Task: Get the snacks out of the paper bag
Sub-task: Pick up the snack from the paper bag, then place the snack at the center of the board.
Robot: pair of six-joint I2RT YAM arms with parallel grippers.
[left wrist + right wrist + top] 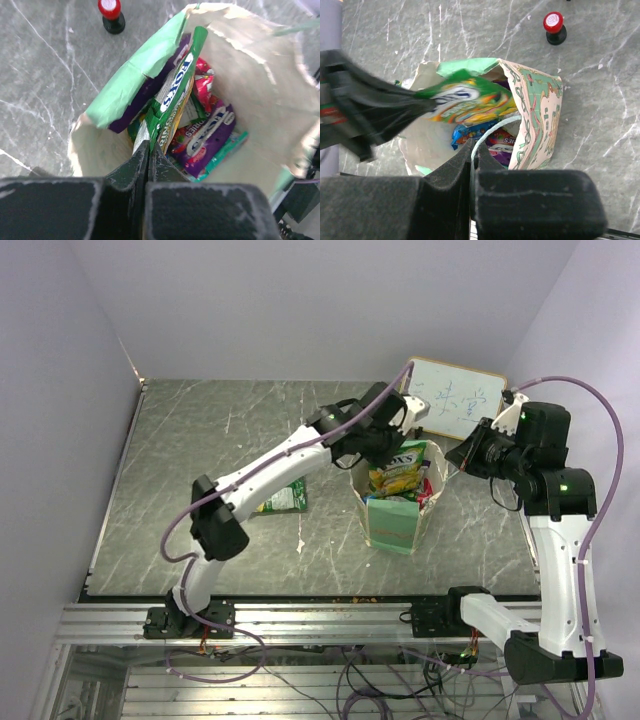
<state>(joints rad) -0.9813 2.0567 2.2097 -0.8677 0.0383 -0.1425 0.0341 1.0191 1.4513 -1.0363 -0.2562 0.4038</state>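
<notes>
**A:** State of the left jaws?

**B:** Closed tight on one end of the green-and-yellow packet [172, 95], the one with white lettering down its face. The packet lies tilted across the mouth of the paper bag [392, 528], partly above the rim.

**A:** And the right jaws?

**B:** Closed as well. The pale cord handle [492, 131] loops straight in between their tips, so they grip the bag by that cord, on the right arm's side of the rim.

**A:** What sits under the held packet?

**B:** A purple packet [210, 132], a red packet [202, 85] and a teal packet [227, 150] lower down. From the right wrist view a blue packet [465, 134] also shows. All are inside, against the tan inner wall. One side of the rim is folded inward, mint side up.

**A:** The bag itself?

**B:** Upright on the counter [200, 440], roughly mid-counter, between the two wrists.

**A:** Any packet outside it?

**B:** One. A green packet [285, 498] lies flat on the counter, left of the bag and apart from it, beside the left arm [270, 465].

**A:** Other items?

**B:** A small red-capped knob [554, 25] stands on the counter, apart from the bag. A white board [455, 398] with writing is at the far right.
</notes>
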